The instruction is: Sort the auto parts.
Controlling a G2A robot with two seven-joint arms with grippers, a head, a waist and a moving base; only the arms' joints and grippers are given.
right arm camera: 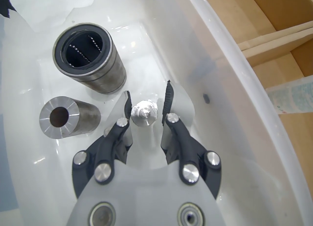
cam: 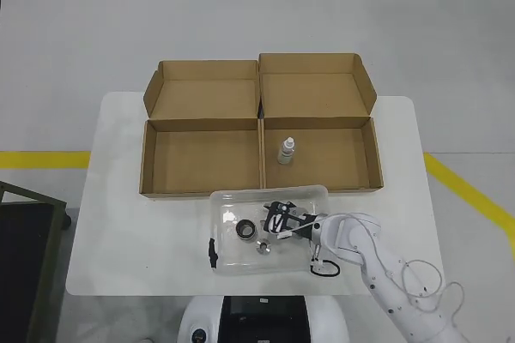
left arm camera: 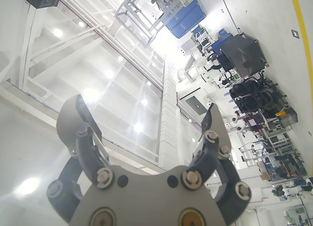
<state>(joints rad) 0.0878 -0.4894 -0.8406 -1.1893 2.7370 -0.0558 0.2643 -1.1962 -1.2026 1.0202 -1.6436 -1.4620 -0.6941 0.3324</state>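
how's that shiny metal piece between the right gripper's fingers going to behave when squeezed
The small metal piece looks solid and polished, so probably stiff and slippery. Its rounded, tapered shape may let it squirt from the right gripper. On the smooth floor of the bin it could skate.

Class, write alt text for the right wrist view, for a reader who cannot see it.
The right gripper, open, straddles a small shiny metal part on the floor of a clear plastic bin. Beside it stand a black-lined bearing and a steel sleeve; cardboard boxes lie beyond the bin's wall.
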